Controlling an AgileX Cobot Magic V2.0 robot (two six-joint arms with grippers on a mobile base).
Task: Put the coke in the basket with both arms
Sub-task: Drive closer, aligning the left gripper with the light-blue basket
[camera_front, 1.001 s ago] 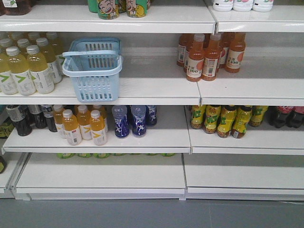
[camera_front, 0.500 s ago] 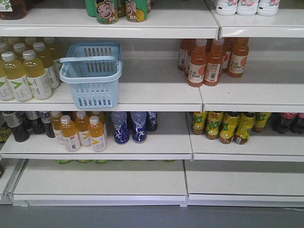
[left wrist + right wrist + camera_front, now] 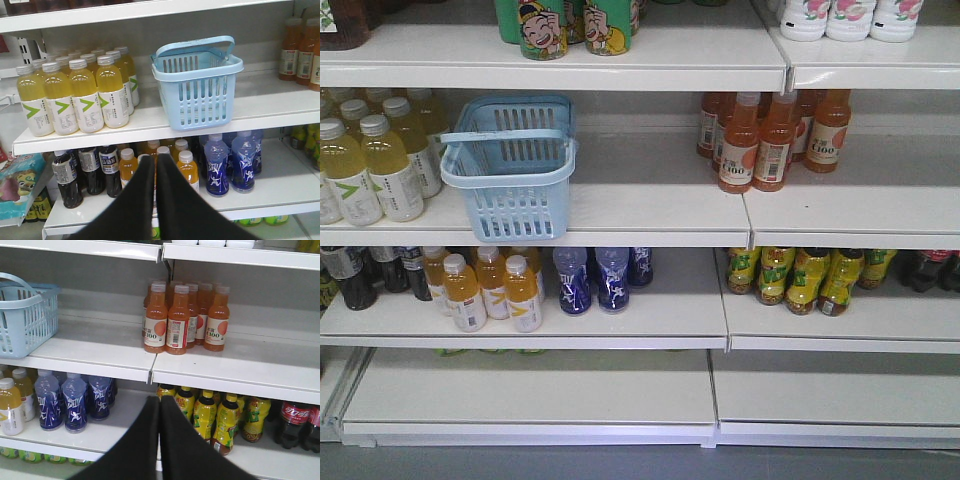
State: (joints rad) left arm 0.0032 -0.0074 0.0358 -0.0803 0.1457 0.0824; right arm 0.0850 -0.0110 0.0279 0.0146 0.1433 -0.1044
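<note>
Pale blue slotted plastic basket [image 3: 510, 180] stands upright on the middle white metal shelf [image 3: 650, 205]. It is just right of a block of yellow drink bottles with white-and-green labels [image 3: 370, 175] and well left of the orange juice bottles [image 3: 765, 145]. Its flat swing handle [image 3: 500, 137] is raised over the rim, toward the front. Nothing shows inside, over the rim or through the slots. Red-wrapped coke bottle: on the shelf below, far right.

Shelf below, front view:
- small orange-yellow bottles [image 3: 485, 292]
- blue bottles with white figures [image 3: 590, 280]
- yellow-labelled bottles [image 3: 800, 280]
- dark cola bottles with red label bands [image 3: 930, 268], far right

Top shelf: green cans with cartoon faces [image 3: 565, 25] and white bottles [image 3: 845, 18].

Left wrist view only: teal snack bag [image 3: 20, 182] at lower left, and a close look at dark bottles with grey-white labels [image 3: 85, 172]. Right wrist view only: white script on the cola labels.

The grippers show only in their own wrist views. Left gripper [image 3: 155, 161]: jaws clenched, tips together, grasping nothing, low before the lower shelf. Right gripper [image 3: 160, 399]: jaws likewise clenched on nothing, before the yellow-labelled bottles.
</note>
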